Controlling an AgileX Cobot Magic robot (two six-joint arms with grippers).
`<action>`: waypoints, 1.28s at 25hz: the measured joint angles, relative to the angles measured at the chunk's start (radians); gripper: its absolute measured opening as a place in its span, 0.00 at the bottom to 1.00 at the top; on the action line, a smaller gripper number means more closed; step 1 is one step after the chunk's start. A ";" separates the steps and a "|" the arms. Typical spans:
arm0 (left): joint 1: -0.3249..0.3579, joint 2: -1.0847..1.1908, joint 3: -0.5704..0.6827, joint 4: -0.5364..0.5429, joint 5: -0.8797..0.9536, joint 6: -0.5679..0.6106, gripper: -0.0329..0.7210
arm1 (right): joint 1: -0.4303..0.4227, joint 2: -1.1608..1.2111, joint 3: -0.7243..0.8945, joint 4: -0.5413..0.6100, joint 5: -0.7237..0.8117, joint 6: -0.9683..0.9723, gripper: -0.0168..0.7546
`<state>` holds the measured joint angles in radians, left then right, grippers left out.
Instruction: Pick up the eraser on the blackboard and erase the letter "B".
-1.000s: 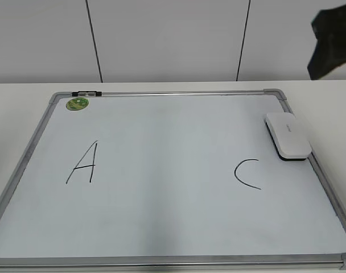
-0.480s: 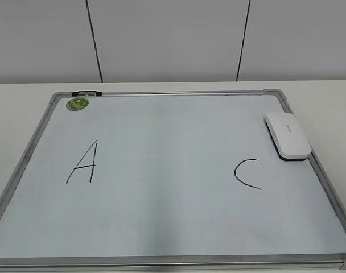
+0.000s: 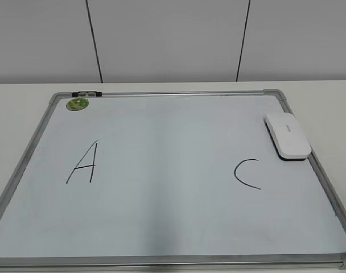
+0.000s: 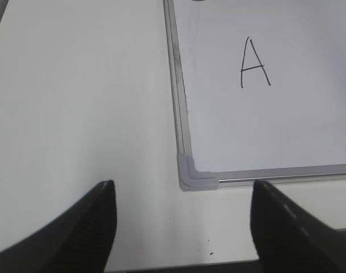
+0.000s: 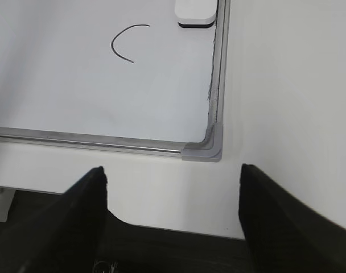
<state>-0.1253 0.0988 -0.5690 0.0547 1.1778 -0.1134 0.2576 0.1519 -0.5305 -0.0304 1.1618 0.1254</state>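
Looking down, you see the eraser lying on the blackboard by the counter's right edge; both your tools, left and right, gape wide, holding nothing.

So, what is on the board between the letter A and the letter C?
Nothing: in the exterior view the blackboard is bare between the A and the C. No letter "B" shows there.
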 joint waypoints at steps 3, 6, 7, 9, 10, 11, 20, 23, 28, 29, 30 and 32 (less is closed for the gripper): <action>0.000 -0.029 0.030 0.000 -0.034 0.000 0.75 | 0.000 -0.032 0.033 -0.006 -0.005 0.000 0.72; 0.000 -0.033 0.053 -0.009 -0.055 0.012 0.75 | 0.000 -0.035 0.042 -0.010 -0.009 0.000 0.72; 0.000 -0.033 0.056 -0.011 -0.060 0.014 0.75 | 0.000 -0.035 0.042 -0.010 -0.009 -0.003 0.72; 0.000 -0.033 0.057 -0.016 -0.062 0.022 0.75 | 0.000 -0.035 0.042 -0.010 -0.012 -0.023 0.72; 0.000 -0.033 0.057 -0.018 -0.062 0.029 0.75 | 0.000 -0.035 0.042 -0.010 -0.015 -0.032 0.72; 0.000 -0.033 0.057 -0.023 -0.062 0.038 0.75 | 0.000 -0.035 0.042 -0.010 -0.014 -0.037 0.72; 0.000 -0.033 0.057 -0.043 -0.066 0.079 0.75 | 0.000 -0.036 0.042 -0.014 -0.017 -0.050 0.72; 0.000 -0.033 0.057 -0.043 -0.066 0.081 0.75 | 0.000 -0.036 0.042 -0.014 -0.017 -0.050 0.72; 0.000 -0.033 0.057 -0.043 -0.066 0.081 0.75 | 0.000 -0.036 0.042 -0.014 -0.017 -0.050 0.72; 0.000 -0.033 0.057 -0.043 -0.066 0.082 0.75 | 0.000 -0.036 0.042 -0.014 -0.017 -0.050 0.72; 0.000 -0.033 0.057 -0.043 -0.066 0.082 0.75 | 0.000 -0.036 0.042 -0.014 -0.017 -0.050 0.72; 0.000 -0.033 0.057 -0.043 -0.066 0.083 0.75 | 0.000 -0.036 0.042 -0.014 -0.017 -0.050 0.72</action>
<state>-0.1253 0.0655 -0.5124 0.0118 1.1118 -0.0302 0.2576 0.1157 -0.4890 -0.0442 1.1449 0.0758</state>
